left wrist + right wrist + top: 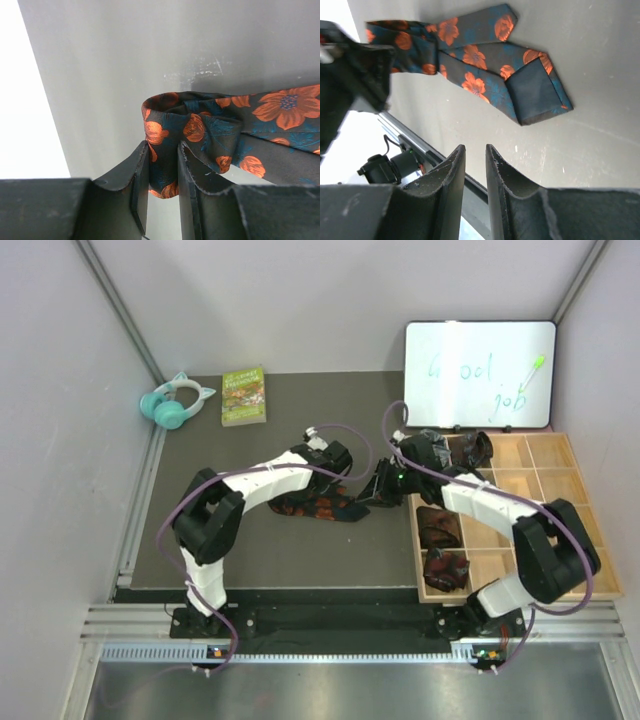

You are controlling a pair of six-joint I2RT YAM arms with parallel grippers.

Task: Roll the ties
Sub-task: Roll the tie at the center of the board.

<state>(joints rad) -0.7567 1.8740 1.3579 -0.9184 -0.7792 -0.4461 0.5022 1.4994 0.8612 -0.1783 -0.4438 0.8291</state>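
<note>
Flowered tie [200, 125], black with orange-red blossoms and teal leaves: lies on the dark mat [250, 540] mid-table, just left of the wooden tray [560, 455].

Left wrist view: one end of the tie is curled into a small loop, and the fabric of that loop is pinched between the fingers. Left gripper [163, 155]: clenched on the tie, jaws close together with cloth filling the gap. The rest of the strip runs off to the right along the mat.

Right wrist view: the tie lies doubled, two strips side by side. The broad pointed end is flat on the mat, with its dark lining facing up.

Right gripper [475, 150]: jaws a narrow slit apart, with nothing between them and bare mat showing through. It hangs over the mat near the broad end and does not touch the tie.

Top view: the grippers face each other over the tie, the left from the far-left side and the right from the tray side.

Tray: rolled ties [438, 527] sit in several compartments, two in the left column and at least one in the far row.

Far edge: whiteboard [480, 360] with green marker [536, 364]. Back left: teal headphones [175, 403] and book [243, 395].
</note>
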